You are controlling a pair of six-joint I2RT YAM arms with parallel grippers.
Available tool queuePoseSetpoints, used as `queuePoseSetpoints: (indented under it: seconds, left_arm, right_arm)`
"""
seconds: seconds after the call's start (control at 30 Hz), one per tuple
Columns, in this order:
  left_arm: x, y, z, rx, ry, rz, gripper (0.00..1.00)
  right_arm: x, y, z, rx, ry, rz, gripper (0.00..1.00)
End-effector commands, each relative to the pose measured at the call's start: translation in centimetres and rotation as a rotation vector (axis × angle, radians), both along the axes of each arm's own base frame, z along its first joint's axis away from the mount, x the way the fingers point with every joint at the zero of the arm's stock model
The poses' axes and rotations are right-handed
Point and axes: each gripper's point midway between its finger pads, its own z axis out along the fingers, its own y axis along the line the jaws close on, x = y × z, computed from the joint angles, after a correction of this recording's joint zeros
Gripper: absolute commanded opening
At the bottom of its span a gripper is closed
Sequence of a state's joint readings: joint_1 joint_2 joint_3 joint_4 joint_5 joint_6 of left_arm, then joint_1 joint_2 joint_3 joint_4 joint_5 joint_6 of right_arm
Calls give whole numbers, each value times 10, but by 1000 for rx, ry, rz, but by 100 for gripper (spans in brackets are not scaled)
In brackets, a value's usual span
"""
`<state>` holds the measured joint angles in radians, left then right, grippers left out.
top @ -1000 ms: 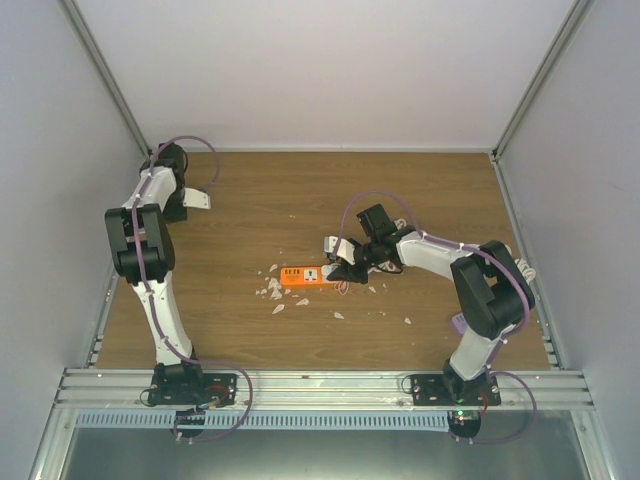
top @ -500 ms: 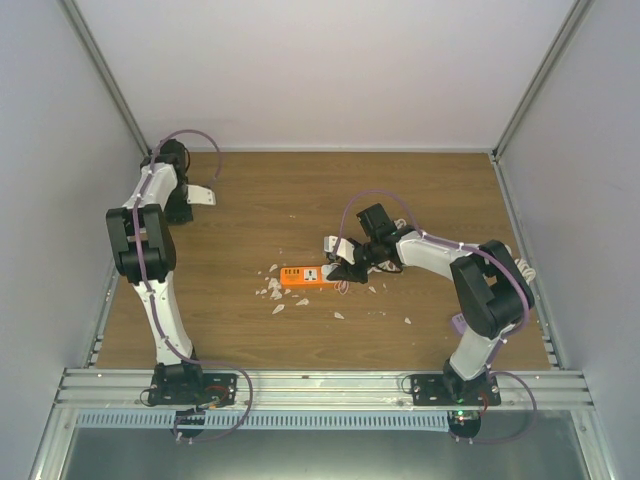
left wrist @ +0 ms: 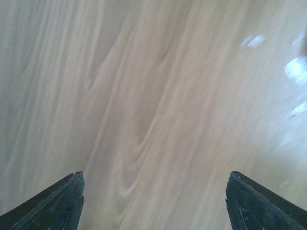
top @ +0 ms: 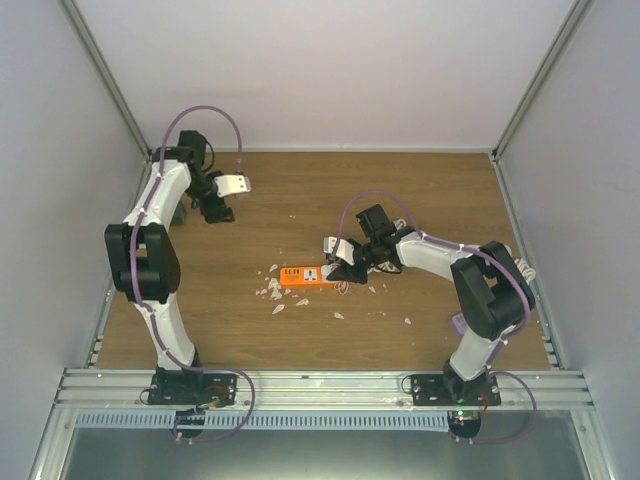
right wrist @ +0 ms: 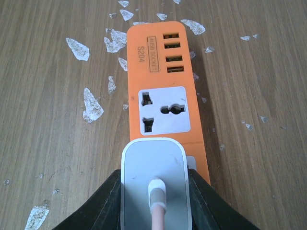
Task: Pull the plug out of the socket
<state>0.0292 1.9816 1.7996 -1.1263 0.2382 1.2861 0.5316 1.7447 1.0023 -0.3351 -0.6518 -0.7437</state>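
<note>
Orange socket strip [right wrist: 163, 96] labelled "4USB SOCKET S204", right gripper [right wrist: 154, 194] clamped on white plug [right wrist: 153, 167], left gripper [left wrist: 153, 201] wide

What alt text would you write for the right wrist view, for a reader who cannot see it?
Two black fingers clamp a white rounded plug with a pinkish cable, seated in an orange plastic socket strip on a wooden table strewn with white flakes.

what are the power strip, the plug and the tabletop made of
Power strip: orange plastic, smooth and matte, with moulded rounded edges.
Plug: white plastic, slightly glossy, rounded corners.
Tabletop: wood grain shows, probably laminate or veneer; cannot tell which.
</note>
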Motion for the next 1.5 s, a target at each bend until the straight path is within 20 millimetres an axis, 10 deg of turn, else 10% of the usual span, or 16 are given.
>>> queuePoseSetpoints:
  seconds: [0.0,0.43,1.47]
  left_arm:
    - [-43,-88,16,-311,102,-28,81]
    - [-108,-204,-27,-603,367,25,80]
    - [-141,-227,-116,-445,476,74,88]
  right_arm:
    - [5,-13,-16,-94,-43,-35,4]
    - [6,-12,-13,-89,-56,-19,5]
    - [10,-8,-7,-72,-58,-19,5]
